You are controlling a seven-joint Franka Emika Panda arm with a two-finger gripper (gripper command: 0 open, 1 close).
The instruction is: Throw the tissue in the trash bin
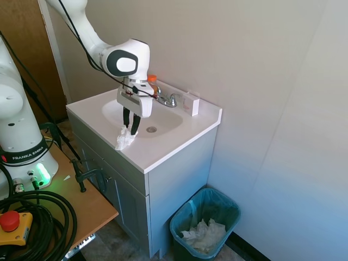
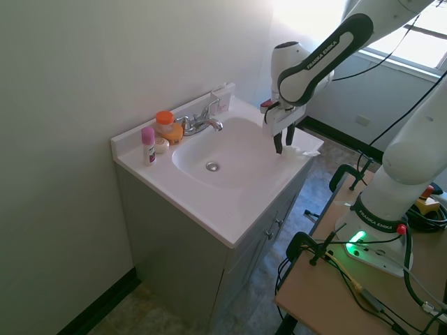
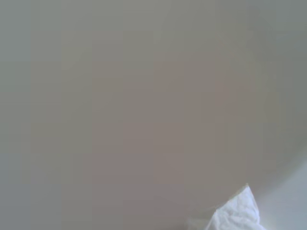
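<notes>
First exterior view looks down on a small bathroom corner: a white bench (image 1: 163, 149) with a moulded basin sits on a grey cabinet (image 1: 179, 179) against a plain pale wall. The tool (image 1: 131, 130) hangs over the basin's near rim, its dark fingers (image 1: 125, 117) still well open and closing around the top of the tissue (image 1: 125, 140), whose crumpled lower part touches the bench edge. At 1 o'clock from the tool a chrome faucet (image 1: 168, 99) stands at the back of the basin, with an orange-capped bottle (image 1: 151, 81) behind the arm and a small white box (image 1: 191, 103) further right. The drain (image 1: 151, 129) lies just right of the tool. On the floor at 5 o'clock from the bench, well apart from the tissue, sits the trash bin (image 1: 228, 209), teal, bag-lined, with a wad of white paper (image 1: 204, 235) inside. The wrist view is blurred, showing pale basin surface and a white tissue corner.
</notes>
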